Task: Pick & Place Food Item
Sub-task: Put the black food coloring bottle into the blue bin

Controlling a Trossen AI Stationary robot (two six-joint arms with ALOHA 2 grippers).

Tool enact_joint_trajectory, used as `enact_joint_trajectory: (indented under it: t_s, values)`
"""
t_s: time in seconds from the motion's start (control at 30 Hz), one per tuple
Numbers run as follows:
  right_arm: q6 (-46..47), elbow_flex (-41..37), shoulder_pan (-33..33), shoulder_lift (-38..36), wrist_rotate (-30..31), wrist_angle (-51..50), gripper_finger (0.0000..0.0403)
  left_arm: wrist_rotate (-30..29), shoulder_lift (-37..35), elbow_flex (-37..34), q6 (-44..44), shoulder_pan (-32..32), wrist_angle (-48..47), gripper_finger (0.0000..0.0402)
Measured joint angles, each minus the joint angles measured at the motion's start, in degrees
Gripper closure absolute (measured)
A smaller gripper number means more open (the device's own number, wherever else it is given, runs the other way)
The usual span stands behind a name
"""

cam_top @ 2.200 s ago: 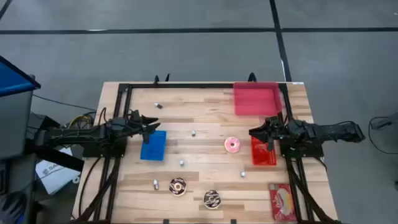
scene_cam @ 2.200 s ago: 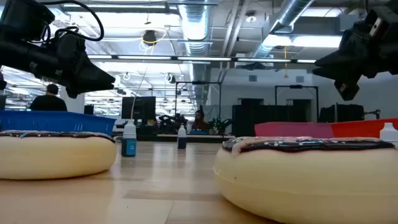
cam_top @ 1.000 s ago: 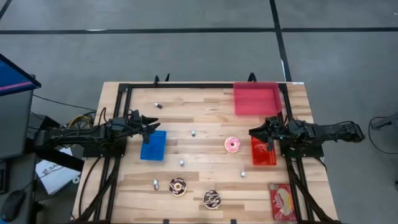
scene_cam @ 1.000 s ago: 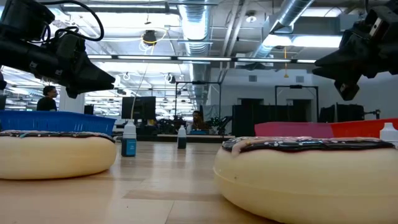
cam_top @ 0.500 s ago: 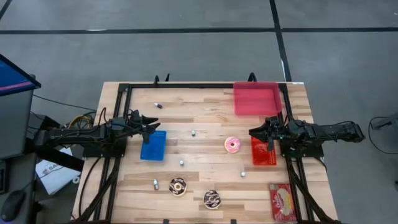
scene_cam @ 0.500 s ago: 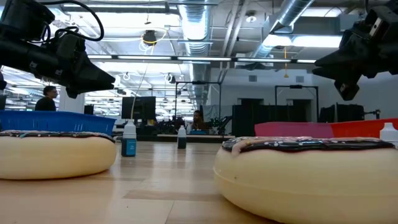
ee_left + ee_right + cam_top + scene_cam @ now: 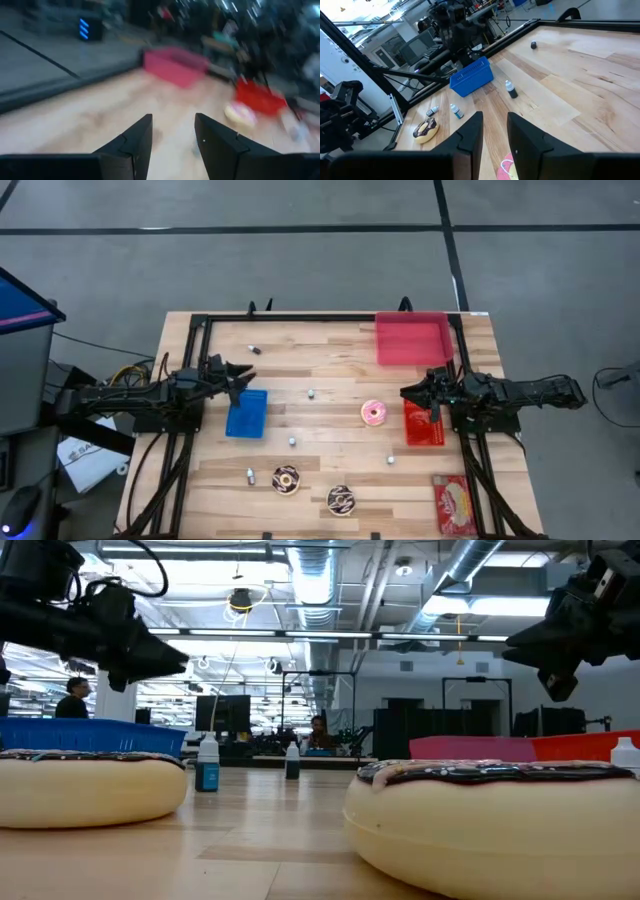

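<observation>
A pink-iced donut [image 7: 374, 413] lies flat on the wooden table, just left of the red tray [image 7: 424, 423]; the left wrist view also shows the donut [image 7: 241, 114]. Two chocolate-iced donuts [image 7: 286, 478] [image 7: 341, 500] lie near the front edge and fill the low view [image 7: 90, 785] [image 7: 500, 820]. My left gripper [image 7: 243, 373] hovers open and level above the far end of the blue tray [image 7: 247, 413]. My right gripper [image 7: 404, 393] hovers open above the red tray's far left corner, up and to the right of the pink donut. Neither holds anything.
A pink tray [image 7: 412, 338] stands at the far right. A red snack packet [image 7: 455, 505] lies at the near right corner. Small bottles [image 7: 312, 393] [image 7: 292, 441] [image 7: 391, 461] [image 7: 250, 475] dot the table. A black frame [image 7: 320, 317] rims the far edge. A person [image 7: 78, 700] sits far behind.
My left gripper has tipped its fingers up toward level and swung them slightly toward the far edge, staying in place over the blue tray. My right gripper and all the donuts have kept still.
</observation>
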Motion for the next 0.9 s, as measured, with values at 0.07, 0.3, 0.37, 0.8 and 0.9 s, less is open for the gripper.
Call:
enact_joint_trajectory:
  t_s: [0.07,0.3,0.37,0.8,0.9]
  values:
    - [0.0,0.0,0.0,0.0,0.0,0.0,0.0321,-1.5,0.0,0.0,-4.5,0.0,2.7,0.0256]
    - [0.0,0.0,0.0,0.0,0.0,0.0,0.0321,0.6,0.1,0.0,-34.1,0.0,6.1,0.0256]
    - [0.0,0.0,0.0,0.0,0.0,0.0,0.0321,0.8,0.8,0.0,-36.7,-0.1,5.1,0.0256]
    - [1.0,-0.3,-0.6,0.0,0.2,2.2,0.0321,14.2,9.2,0.0,-55.6,-0.5,6.7,0.0256]
    - [4.5,-0.3,-0.9,0.0,1.7,5.1,0.0321,13.9,11.1,0.0,-56.1,-0.5,13.1,0.0256]
